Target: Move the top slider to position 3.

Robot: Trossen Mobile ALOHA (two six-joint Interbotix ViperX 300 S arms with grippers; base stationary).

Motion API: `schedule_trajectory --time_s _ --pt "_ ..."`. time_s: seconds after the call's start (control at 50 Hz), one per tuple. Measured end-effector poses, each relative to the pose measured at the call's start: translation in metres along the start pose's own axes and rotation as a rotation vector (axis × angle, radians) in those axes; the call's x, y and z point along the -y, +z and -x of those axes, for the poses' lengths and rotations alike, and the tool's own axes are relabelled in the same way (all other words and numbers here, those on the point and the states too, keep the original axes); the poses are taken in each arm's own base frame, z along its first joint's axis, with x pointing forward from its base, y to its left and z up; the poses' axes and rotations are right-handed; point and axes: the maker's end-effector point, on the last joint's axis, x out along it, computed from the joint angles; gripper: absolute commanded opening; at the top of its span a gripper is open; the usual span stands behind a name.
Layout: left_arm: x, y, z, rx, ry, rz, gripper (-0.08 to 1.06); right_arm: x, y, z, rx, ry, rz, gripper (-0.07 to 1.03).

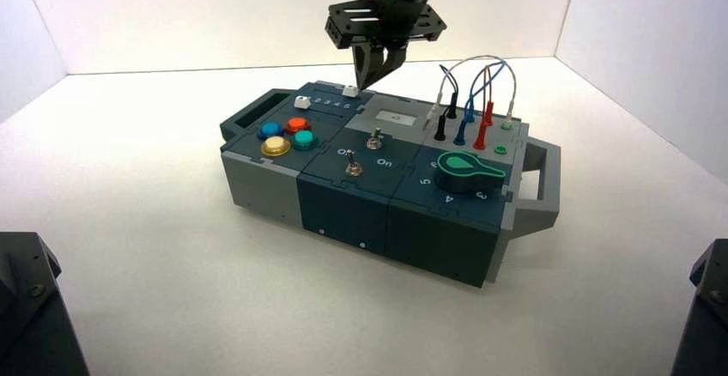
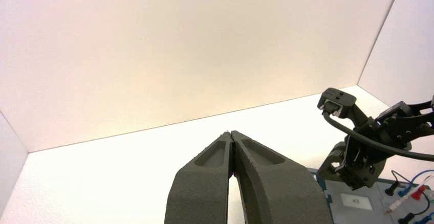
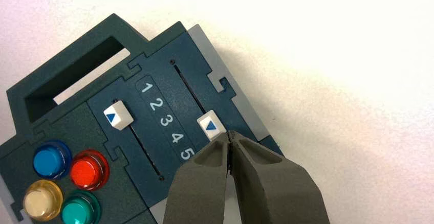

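Observation:
The top slider [image 3: 211,125] is a small white knob with a blue arrow, standing in its slot about level with the printed 4. The digit 3 [image 3: 164,120] is in the row of white digits between the two slots. My right gripper [image 3: 230,133] is shut and empty, its tips right beside the knob on the side toward the 5. In the high view it [image 1: 372,82] hangs over the box's back edge next to that knob [image 1: 350,91]. My left gripper [image 2: 232,133] is shut and empty, held away from the box.
A second white slider knob [image 3: 118,116] stands near the 1. Blue [image 3: 51,159], red [image 3: 88,170], yellow [image 3: 42,199] and green [image 3: 80,209] buttons lie beside it. Two toggle switches [image 1: 374,142], a green dial [image 1: 468,170] and plugged wires [image 1: 470,106] fill the box's other side.

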Motion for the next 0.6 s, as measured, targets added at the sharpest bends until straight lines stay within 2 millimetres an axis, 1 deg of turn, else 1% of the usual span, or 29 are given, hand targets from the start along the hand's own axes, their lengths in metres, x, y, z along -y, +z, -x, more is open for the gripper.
schedule_trajectory --time_s 0.42,0.6 --pt "0.0003 0.0003 0.0 0.002 -0.001 0.0 -0.03 -0.0007 -0.0018 -0.0032 -0.007 0.006 -0.016 -0.02" --pt "0.0003 0.0003 0.0 0.002 -0.001 0.0 -0.03 -0.004 -0.0017 -0.0051 -0.009 0.011 -0.018 -0.02"
